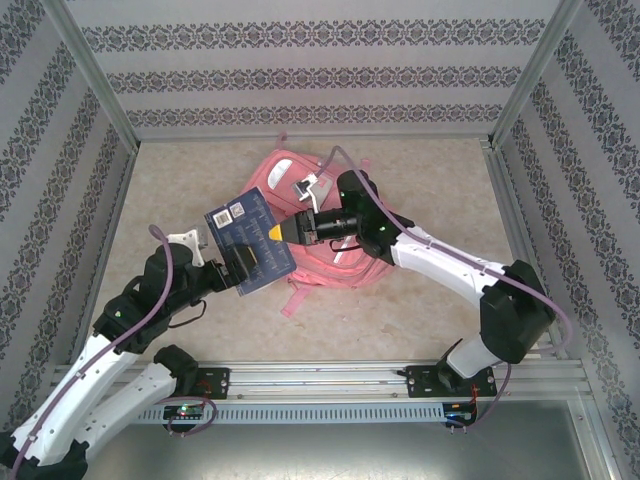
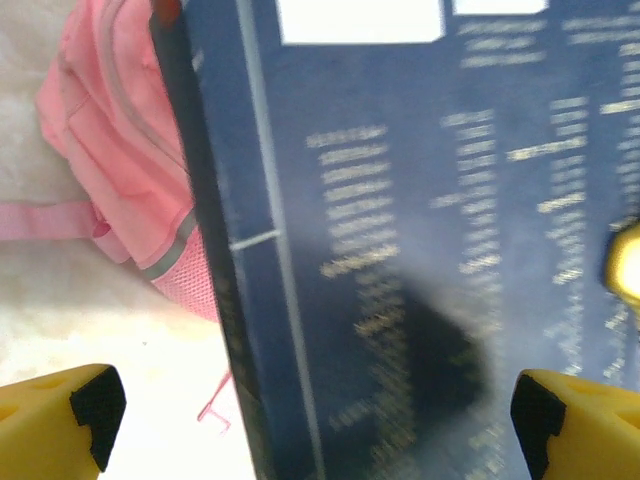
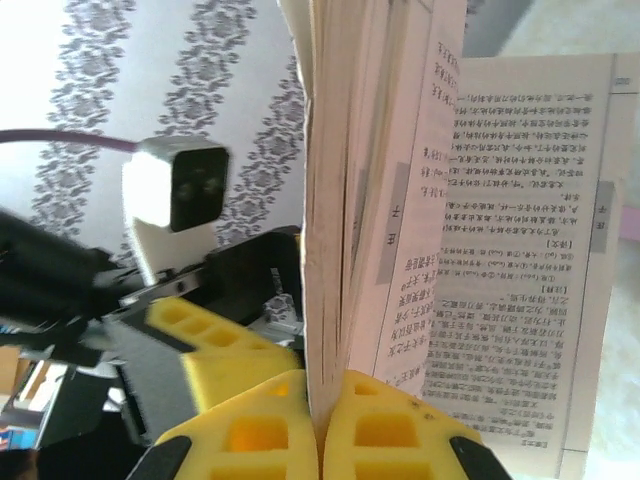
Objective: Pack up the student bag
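One soft, floppy student bag (image 1: 335, 268), probably light: better to take by strap (image 1: 292, 300); right end effector (image 3: 320, 400) clamped on book (image 1: 245, 235), left end effector (image 2: 310, 420) spread apart.

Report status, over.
Right gripper shut on blue book. Left gripper open at its cover. Student bag on table, partly under book. Nothing seen in the way.

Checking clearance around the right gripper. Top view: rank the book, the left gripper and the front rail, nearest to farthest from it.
1. dark blue book: clamped in the right gripper, extending to its left.
2. left gripper: at the book's near edge, left of and nearer than the right gripper.
3. aluminium rail: along the near table edge, farthest.
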You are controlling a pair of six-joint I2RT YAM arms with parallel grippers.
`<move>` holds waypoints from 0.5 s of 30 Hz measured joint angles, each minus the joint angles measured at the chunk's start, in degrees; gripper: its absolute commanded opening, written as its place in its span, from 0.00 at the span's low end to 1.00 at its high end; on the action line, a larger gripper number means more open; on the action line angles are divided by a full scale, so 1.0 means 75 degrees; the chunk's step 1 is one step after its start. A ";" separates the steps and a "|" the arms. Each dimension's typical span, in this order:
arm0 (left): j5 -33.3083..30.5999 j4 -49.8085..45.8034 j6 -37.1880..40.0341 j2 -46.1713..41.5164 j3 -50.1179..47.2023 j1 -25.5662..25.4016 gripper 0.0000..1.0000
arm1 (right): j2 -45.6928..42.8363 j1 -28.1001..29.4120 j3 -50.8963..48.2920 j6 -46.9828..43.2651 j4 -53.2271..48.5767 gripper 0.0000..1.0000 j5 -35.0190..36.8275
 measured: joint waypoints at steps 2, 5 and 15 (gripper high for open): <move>0.0242 0.0286 0.0073 0.0015 -0.0017 0.0102 1.00 | -0.0073 0.0000 -0.0213 0.0396 0.0586 0.00 -0.0099; 0.0813 0.0886 0.0111 0.0119 -0.0041 0.0309 0.98 | -0.0085 0.0000 -0.0527 0.0898 0.1285 0.00 -0.0221; 0.3110 0.3742 -0.0612 0.0667 -0.0860 0.0804 0.40 | -0.0562 -0.0294 -0.1300 0.1373 0.2037 0.00 -0.0379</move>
